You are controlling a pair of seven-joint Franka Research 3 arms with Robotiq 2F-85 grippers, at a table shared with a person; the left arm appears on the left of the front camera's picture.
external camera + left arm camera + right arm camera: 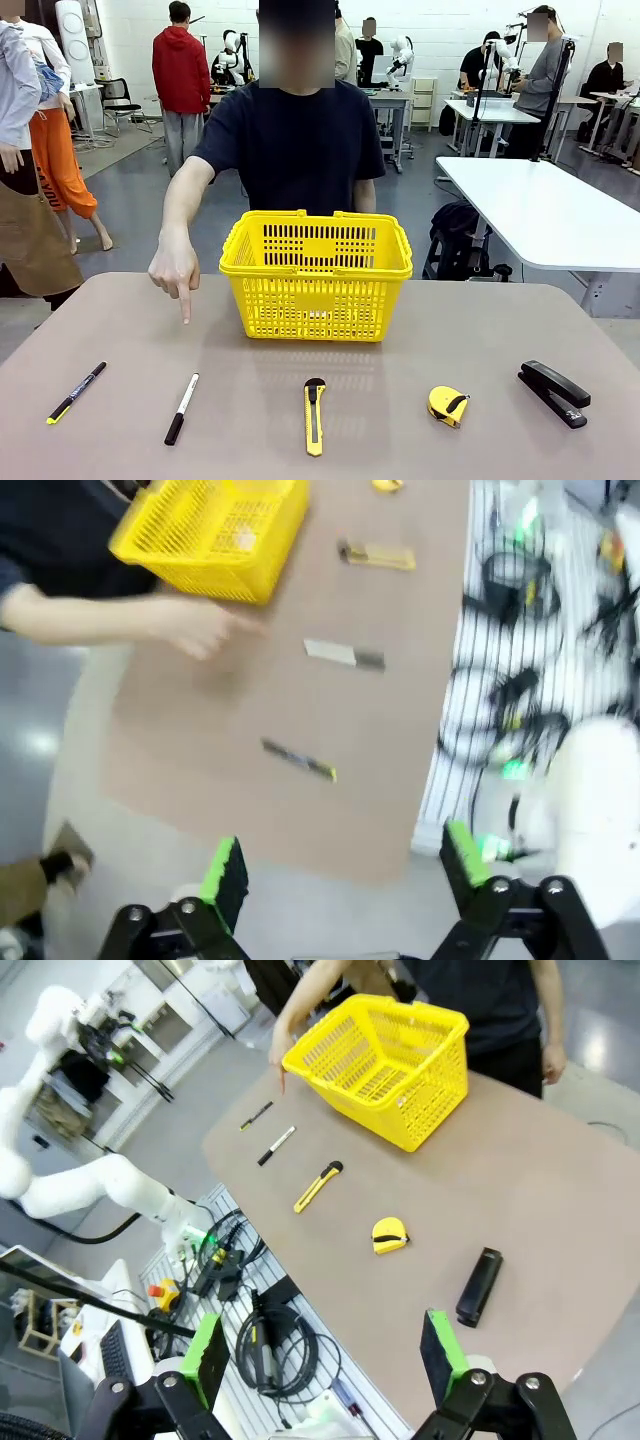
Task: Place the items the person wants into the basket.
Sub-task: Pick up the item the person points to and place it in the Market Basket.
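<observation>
The yellow basket [315, 305] stands mid-table in front of the person. The person's hand [178, 272] points a finger down at the table, above the black-capped marker [182, 408]. Left of the marker lies the thin black pen [76, 392], and to its right the yellow-and-black utility knife [314, 416]. My left gripper [345, 865] hangs open and empty beyond the table's edge, looking at the pen [298, 760], marker [343, 654], knife [377, 555] and basket [230, 565]. High over the near edge, my right gripper [323, 1355] is open, far from the basket [400, 1110] and knife [318, 1186].
A yellow tape measure [447, 405] and a black stapler [553, 393] lie at the front right. Cables and gear [250, 1330] sit below the table's near edge. My left arm [90, 1185] shows off to the side in the right wrist view. People stand behind.
</observation>
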